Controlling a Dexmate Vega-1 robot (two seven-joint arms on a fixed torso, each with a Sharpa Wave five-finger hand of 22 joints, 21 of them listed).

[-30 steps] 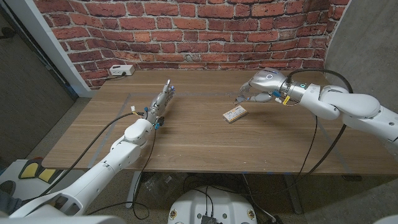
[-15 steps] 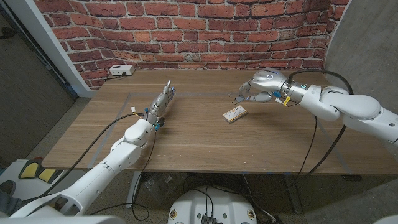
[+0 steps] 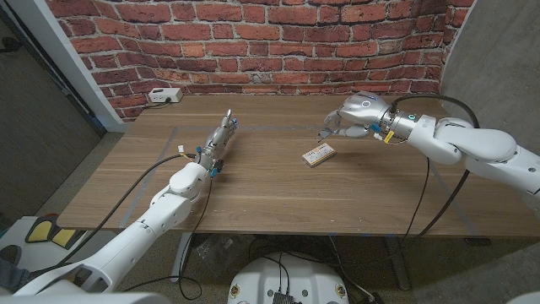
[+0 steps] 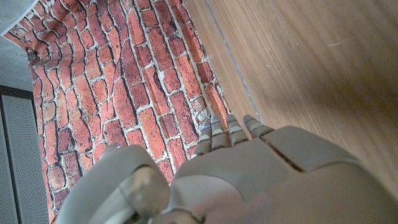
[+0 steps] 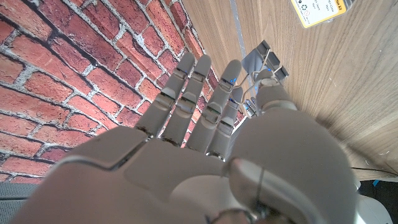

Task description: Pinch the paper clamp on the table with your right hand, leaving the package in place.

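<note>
The paper clamp (image 5: 264,57) is held above the table (image 3: 253,186) toward its far right part, just beyond the package (image 3: 319,154), apart from it; it looks like small, stiff sprung metal with thin wire handles, light and apt to skid, so those handles seem the place to pinch; the right hand (image 3: 350,120) hovers with it, thumb close by the wire loops, other fingers straight, the clamp held between thumb and fingers; the left hand (image 3: 221,135) waits toward the far left, fingers straight together

Wooden table (image 3: 270,186): small package (image 3: 319,154) right of centre, paper clamp (image 5: 264,57) held in the right hand near it, white box (image 3: 164,95) at far-left corner.
</note>
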